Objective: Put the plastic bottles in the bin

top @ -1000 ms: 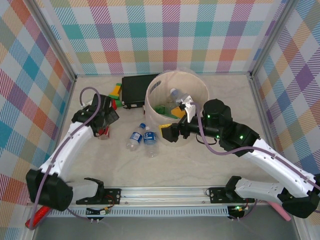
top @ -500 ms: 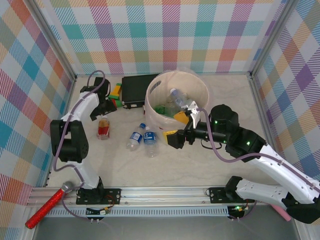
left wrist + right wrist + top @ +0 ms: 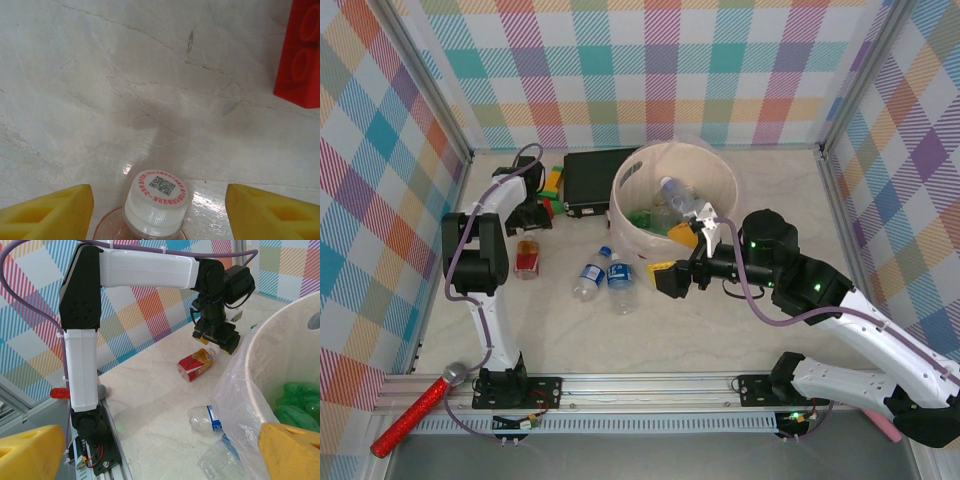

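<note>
Top view: bright, even, diffuse light from above; soft, short shadows under the arms (image 3: 865, 325) on the pale tabletop (image 3: 650, 340). Left wrist view: glare patch on the glossy surface at lower centre, beside the bottle (image 3: 158, 197); a faint grey shadow rises mid-frame. Right wrist view: bottom corners soft, centre sharp, colours vivid.

white screw cap (image 3: 157, 200) of the clear plastic bottle with the orange-red label (image 3: 527, 262): a black QR code (image 3: 162, 185) is printed on top, pretty crisp in the left wrist view
ring round the QR code: tiny red characters are printed in a circle, way too small to be read
orange-red label (image 3: 192, 367): blurred, nothing can be read
blue labels on the left clear plastic bottle (image 3: 590, 273) and the right clear plastic bottle (image 3: 620, 272): too small, no word can be made out
</note>
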`<action>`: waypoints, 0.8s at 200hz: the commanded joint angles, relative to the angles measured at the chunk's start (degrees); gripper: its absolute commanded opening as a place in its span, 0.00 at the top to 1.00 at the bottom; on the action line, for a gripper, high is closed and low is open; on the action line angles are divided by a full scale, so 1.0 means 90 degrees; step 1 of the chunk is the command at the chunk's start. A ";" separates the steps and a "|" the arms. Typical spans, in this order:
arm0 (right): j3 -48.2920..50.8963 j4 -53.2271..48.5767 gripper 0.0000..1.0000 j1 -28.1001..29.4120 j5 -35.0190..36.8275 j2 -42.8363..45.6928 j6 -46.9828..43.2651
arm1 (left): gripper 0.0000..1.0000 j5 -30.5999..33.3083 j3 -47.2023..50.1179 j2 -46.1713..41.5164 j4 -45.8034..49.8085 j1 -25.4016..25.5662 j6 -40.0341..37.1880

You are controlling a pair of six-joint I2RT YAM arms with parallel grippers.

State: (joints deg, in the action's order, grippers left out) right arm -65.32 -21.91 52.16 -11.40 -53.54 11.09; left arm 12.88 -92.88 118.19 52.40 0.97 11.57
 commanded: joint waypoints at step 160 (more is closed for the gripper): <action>-0.0008 0.0044 0.01 0.0043 0.0153 -0.0094 -0.0129 | 0.70 -0.0167 0.0443 -0.0163 -0.0069 -0.0137 -0.0154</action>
State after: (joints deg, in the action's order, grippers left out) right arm -65.32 -21.98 52.16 -10.94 -54.57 11.09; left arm 12.82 -89.10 119.50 51.88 0.32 9.19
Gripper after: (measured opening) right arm 0.989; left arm 0.319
